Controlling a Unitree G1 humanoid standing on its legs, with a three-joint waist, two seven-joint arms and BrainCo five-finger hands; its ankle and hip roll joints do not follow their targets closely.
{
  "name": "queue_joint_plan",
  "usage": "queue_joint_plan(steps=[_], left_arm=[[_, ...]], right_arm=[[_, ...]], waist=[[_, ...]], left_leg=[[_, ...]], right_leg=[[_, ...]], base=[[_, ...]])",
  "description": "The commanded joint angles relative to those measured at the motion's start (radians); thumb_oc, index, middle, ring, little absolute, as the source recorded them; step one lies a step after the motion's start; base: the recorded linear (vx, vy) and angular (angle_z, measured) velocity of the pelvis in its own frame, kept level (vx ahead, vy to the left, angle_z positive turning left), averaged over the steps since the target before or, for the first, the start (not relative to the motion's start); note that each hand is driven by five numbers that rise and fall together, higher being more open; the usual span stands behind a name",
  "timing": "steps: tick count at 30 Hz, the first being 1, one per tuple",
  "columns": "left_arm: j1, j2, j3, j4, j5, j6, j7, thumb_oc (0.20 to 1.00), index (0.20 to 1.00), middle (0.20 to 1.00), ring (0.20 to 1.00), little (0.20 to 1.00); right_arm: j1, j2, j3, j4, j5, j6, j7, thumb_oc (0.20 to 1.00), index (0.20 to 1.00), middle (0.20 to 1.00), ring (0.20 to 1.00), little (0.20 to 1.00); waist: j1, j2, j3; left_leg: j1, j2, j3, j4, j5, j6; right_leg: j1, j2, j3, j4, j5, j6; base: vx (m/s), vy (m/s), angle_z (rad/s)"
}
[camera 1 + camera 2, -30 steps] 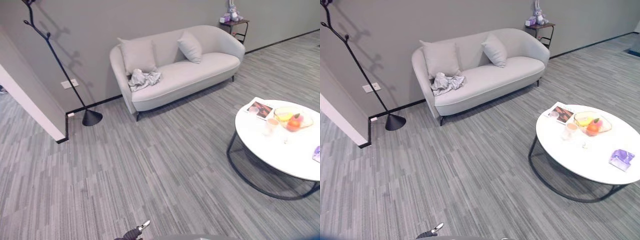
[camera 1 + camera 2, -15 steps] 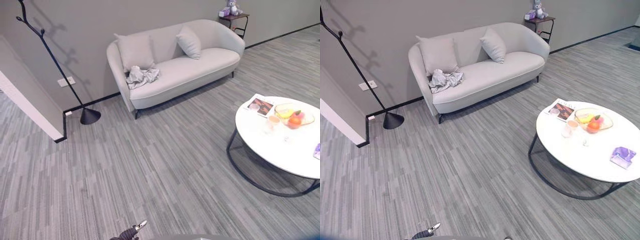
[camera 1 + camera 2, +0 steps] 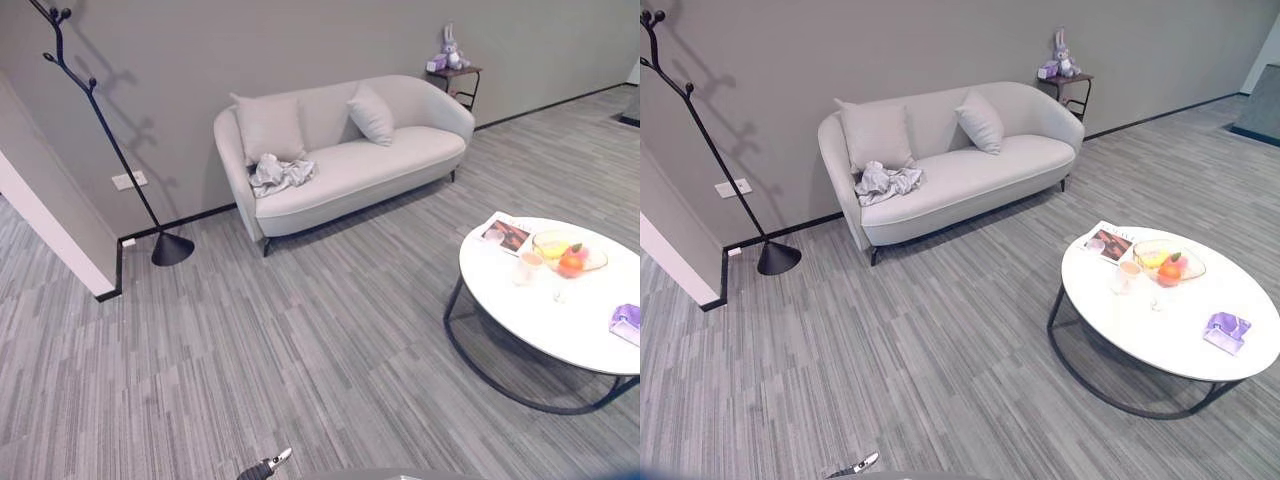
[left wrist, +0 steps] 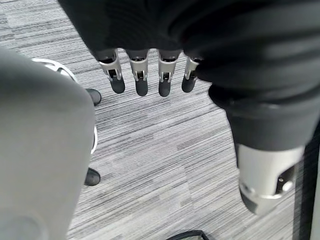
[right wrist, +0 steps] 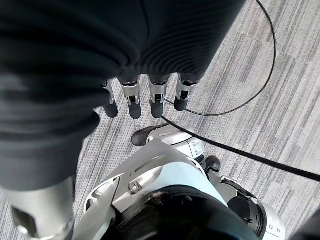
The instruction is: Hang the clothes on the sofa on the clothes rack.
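A crumpled grey garment [image 3: 280, 172] lies on the left end of the seat of a light grey sofa [image 3: 380, 165], in front of a cushion. The clothes rack [image 3: 96, 105], a thin black pole with short branches on a round base, stands by the wall left of the sofa with nothing hanging on it. Both are several steps away across the floor. My left hand [image 4: 140, 77] hangs over the carpet with straight fingers and holds nothing. My right hand [image 5: 133, 99] hangs the same way, fingers relaxed and empty.
A round white table [image 3: 520, 315] on a black frame stands at the right, bearing a fruit bowl [image 3: 568, 253], a magazine and a purple thing. A small side table with a plush rabbit [image 3: 449, 52] stands past the sofa. A white wall corner [image 3: 60, 240] juts in at left.
The whole picture has shifted and now shows more of the room to the right, so the camera moved. The garment, sofa, rack and table have kept their places.
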Motion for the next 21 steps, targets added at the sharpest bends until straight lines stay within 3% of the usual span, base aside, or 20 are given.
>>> queue_joint_plan(steps=[1, 4, 5, 6, 7, 8, 9, 10, 11, 13, 16, 19, 20, 21], left_arm=[[-0.032, -0.017, 0.029, 0.053, 0.020, 0.001, 0.004, 1.000, 1.000, 1.000, 1.000, 1.000], [-0.035, -0.013, 0.041, 0.046, -0.007, 0.003, 0.010, 1.000, 1.000, 1.000, 1.000, 1.000], [-0.041, -0.007, 0.049, 0.035, -0.040, 0.003, 0.023, 1.000, 1.000, 1.000, 1.000, 1.000], [-0.049, -0.001, 0.055, 0.032, -0.052, 0.002, 0.033, 1.000, 1.000, 1.000, 1.000, 1.000], [-0.050, 0.000, 0.056, 0.033, -0.052, 0.002, 0.033, 1.000, 1.000, 1.000, 1.000, 1.000], [-0.058, 0.014, 0.071, 0.020, -0.083, -0.004, 0.052, 1.000, 1.000, 1.000, 1.000, 1.000], [-0.061, 0.021, 0.081, 0.017, -0.092, -0.005, 0.057, 1.000, 1.000, 1.000, 1.000, 1.000], [-0.056, 0.027, 0.096, 0.021, -0.099, -0.001, 0.056, 1.000, 1.000, 1.000, 1.000, 1.000], [-0.057, 0.027, 0.095, 0.021, -0.099, -0.001, 0.056, 1.000, 1.000, 1.000, 1.000, 1.000], [-0.028, 0.042, 0.145, 0.038, -0.107, 0.003, 0.061, 1.000, 1.000, 1.000, 1.000, 1.000], [-0.005, 0.052, 0.191, 0.073, -0.105, 0.004, 0.073, 1.000, 1.000, 1.000, 1.000, 1.000], [-0.002, 0.061, 0.213, 0.102, -0.087, 0.007, 0.080, 1.000, 1.000, 1.000, 1.000, 1.000], [0.018, 0.067, 0.232, 0.123, -0.071, 0.015, 0.079, 1.000, 1.000, 1.000, 1.000, 1.000], [0.046, 0.068, 0.257, 0.131, -0.079, 0.018, 0.074, 1.000, 1.000, 1.000, 1.000, 1.000]], right_arm=[[-0.051, 0.043, 0.009, 0.099, -0.009, -0.008, 0.020, 1.000, 1.000, 1.000, 1.000, 1.000], [-0.056, 0.041, -0.002, 0.105, -0.002, -0.007, 0.022, 1.000, 1.000, 1.000, 1.000, 1.000], [-0.064, 0.036, 0.003, 0.103, -0.005, -0.013, 0.018, 1.000, 1.000, 1.000, 1.000, 1.000], [-0.072, 0.032, 0.007, 0.095, -0.009, -0.018, 0.016, 1.000, 1.000, 1.000, 1.000, 1.000], [-0.074, 0.032, 0.007, 0.095, -0.010, -0.018, 0.016, 1.000, 1.000, 1.000, 1.000, 1.000], [-0.083, 0.024, 0.019, 0.064, -0.020, -0.030, 0.004, 1.000, 1.000, 1.000, 1.000, 1.000], [-0.088, 0.017, 0.022, 0.051, -0.025, -0.036, -0.003, 1.000, 1.000, 1.000, 1.000, 1.000], [-0.088, 0.013, 0.029, 0.044, -0.032, -0.035, -0.003, 1.000, 1.000, 1.000, 1.000, 1.000], [-0.089, 0.013, 0.028, 0.043, -0.032, -0.035, -0.003, 1.000, 1.000, 1.000, 1.000, 1.000], [-0.098, -0.002, 0.057, 0.009, -0.065, -0.044, 0.000, 1.000, 1.000, 1.000, 1.000, 1.000], [-0.117, -0.011, 0.089, -0.016, -0.073, -0.055, 0.004, 1.000, 1.000, 1.000, 1.000, 1.000], [-0.139, -0.011, 0.109, -0.016, -0.091, -0.057, 0.007, 1.000, 1.000, 1.000, 1.000, 1.000], [-0.156, -0.003, 0.135, -0.009, -0.116, -0.053, 0.008, 1.000, 1.000, 1.000, 1.000, 1.000], [-0.157, 0.004, 0.143, -0.011, -0.127, -0.047, 0.017, 1.000, 1.000, 1.000, 1.000, 1.000]], waist=[[0.022, -0.015, 0.031], [0.024, -0.020, 0.041], [0.041, -0.034, 0.074], [0.054, -0.047, 0.098], [0.050, -0.044, 0.097], [0.082, -0.060, 0.141], [0.090, -0.069, 0.160], [0.103, -0.070, 0.166], [0.101, -0.073, 0.165], [0.139, -0.062, 0.158], [0.170, -0.026, 0.155], [0.185, -0.023, 0.160], [0.214, -0.031, 0.141], [0.230, -0.035, 0.116]], left_leg=[[0.024, 0.018, 0.008, -0.030, 0.059, -0.053], [0.007, 0.024, 0.004, 0.030, 0.038, -0.057], [-0.088, 0.056, -0.027, 0.206, 0.041, -0.076], [-0.164, 0.094, -0.053, 0.346, 0.077, -0.097], [-0.177, 0.101, -0.061, 0.363, 0.071, -0.101], [-0.293, 0.162, -0.121, 0.586, 0.226, -0.160], [-0.358, 0.173, -0.130, 0.632, 0.298, -0.171], [-0.392, 0.199, -0.136, 0.640, 0.297, -0.191], [-0.398, 0.195, -0.123, 0.633, 0.311, -0.171], [-0.405, 0.185, -0.090, 0.401, 0.270, -0.145], [-0.416, 0.172, -0.077, 0.018, 0.343, -0.135], [-0.486, 0.214, -0.065, -0.034, 0.331, -0.138], [-0.512, 0.244, -0.040, -0.034, 0.322, -0.133], [-0.489, 0.237, -0.028, -0.034, 0.311, -0.121]], right_leg=[[0.034, -0.021, -0.043, -0.052, 0.005, 0.052], [0.044, -0.016, -0.047, -0.052, -0.002, 0.042], [0.056, -0.012, -0.049, -0.048, -0.026, 0.017], [0.064, -0.007, -0.056, -0.047, -0.038, -0.001], [0.061, -0.001, -0.060, -0.047, -0.040, -0.004], [0.091, 0.016, -0.079, -0.052, -0.065, -0.038], [0.096, 0.015, -0.102, -0.052, -0.062, -0.051], [0.120, 0.028, -0.095, -0.052, -0.083, -0.051], [0.110, 0.022, -0.107, -0.052, -0.071, -0.054], [0.137, 0.027, -0.091, -0.052, -0.111, -0.032], [0.185, 0.043, -0.093, -0.049, -0.152, -0.016], [0.211, 0.056, -0.093, -0.020, -0.197, -0.018], [0.267, 0.073, -0.073, -0.020, -0.230, -0.005], [0.289, 0.076, -0.049, -0.021, -0.241, 0.010]], base=[[0.06, -0.054, -0.01], [0.04, -0.100, 0.00], [-0.03, -0.210, 0.02], [-0.03, -0.218, 0.09], [0.01, -0.285, 0.24], [0.01, -0.232, 0.39], [0.12, -0.295, 0.32], [0.05, -0.095, 0.24], [0.34, -0.090, 0.41], [0.42, 0.003, 0.30], [0.41, 0.053, -0.19], [0.46, -0.051, 0.07], [0.73, -0.073, -0.13], [1.05, -0.096, -0.63]])
